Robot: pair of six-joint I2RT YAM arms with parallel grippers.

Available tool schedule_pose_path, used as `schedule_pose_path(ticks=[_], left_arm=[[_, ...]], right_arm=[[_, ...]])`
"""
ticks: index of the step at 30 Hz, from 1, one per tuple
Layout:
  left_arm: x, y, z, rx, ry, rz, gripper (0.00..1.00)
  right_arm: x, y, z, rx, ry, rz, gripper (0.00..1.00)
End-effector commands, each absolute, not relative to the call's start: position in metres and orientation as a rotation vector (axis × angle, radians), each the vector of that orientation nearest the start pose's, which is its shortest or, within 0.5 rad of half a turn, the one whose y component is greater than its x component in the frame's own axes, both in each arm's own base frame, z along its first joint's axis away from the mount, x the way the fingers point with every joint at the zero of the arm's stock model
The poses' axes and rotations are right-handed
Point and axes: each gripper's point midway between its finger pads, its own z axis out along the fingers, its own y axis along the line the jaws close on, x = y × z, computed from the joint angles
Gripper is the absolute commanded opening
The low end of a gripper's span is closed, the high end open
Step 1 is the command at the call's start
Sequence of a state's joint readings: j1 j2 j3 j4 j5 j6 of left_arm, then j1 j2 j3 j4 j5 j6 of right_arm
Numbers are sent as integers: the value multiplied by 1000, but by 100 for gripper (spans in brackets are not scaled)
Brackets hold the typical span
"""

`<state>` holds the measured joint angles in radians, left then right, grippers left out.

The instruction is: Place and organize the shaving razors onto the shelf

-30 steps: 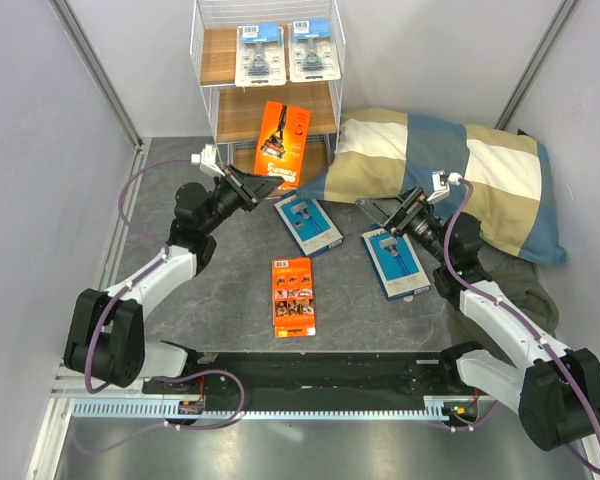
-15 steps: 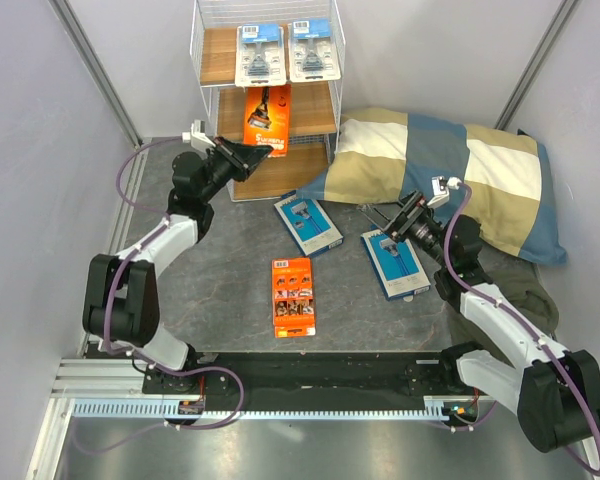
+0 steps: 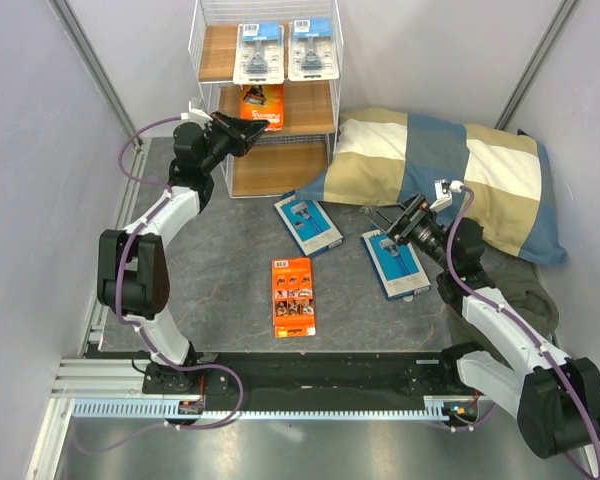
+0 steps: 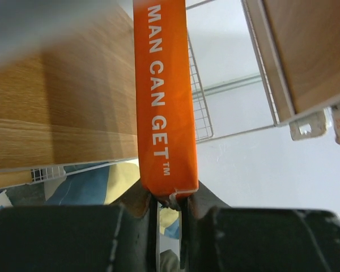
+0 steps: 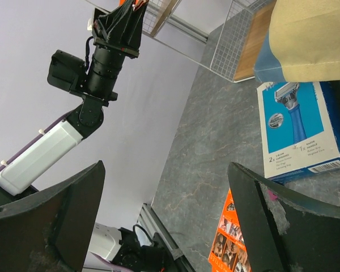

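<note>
The shelf [image 3: 310,110] stands at the back with two clear blister packs [image 3: 259,52] [image 3: 313,48] on its top tier. My left gripper [image 3: 261,118] is shut on an orange razor pack [image 3: 263,104], held inside the middle tier; the left wrist view shows the pack [image 4: 163,107] edge-on between the fingertips [image 4: 198,195]. A second orange pack [image 3: 293,296] and two blue boxes [image 3: 307,224] [image 3: 395,263] lie flat on the table. My right gripper [image 3: 378,222] is open and empty above the right blue box, with the left blue box [image 5: 303,129] in its wrist view.
A blue-and-beige checked pillow [image 3: 450,175] lies right of the shelf, on a dark cloth [image 3: 525,285]. Grey walls close in both sides. The shelf's bottom tier [image 3: 280,170] holds nothing.
My left arm has carried the orange pack up and back, from in front of the bottom tier into the middle tier. The right arm has barely moved.
</note>
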<state>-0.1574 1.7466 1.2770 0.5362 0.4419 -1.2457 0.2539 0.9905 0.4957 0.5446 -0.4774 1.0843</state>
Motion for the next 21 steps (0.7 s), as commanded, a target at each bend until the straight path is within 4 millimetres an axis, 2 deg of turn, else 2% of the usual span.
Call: schedule_pose_path(ticks=[1, 5, 8, 12, 15, 21], left_arm=[[513, -193, 324, -600, 1606, -1452, 8], [516, -194, 316, -612, 1623, -1451, 11], [516, -195, 312, -615, 1636, -1447, 21], [515, -192, 309, -606, 1655, -1412, 46], [514, -193, 309, -594, 1669, -1402, 56], [505, -199, 299, -563, 1731, -1406, 65]], right_arm=[[289, 191, 264, 252, 1669, 1389, 98], [288, 190, 261, 254, 1674, 1385, 98], [289, 190, 259, 259, 1680, 1383, 98], [288, 190, 256, 265, 1686, 1385, 98], [287, 189, 256, 271, 1685, 1385, 98], [287, 188, 253, 277, 1690, 1384, 98]])
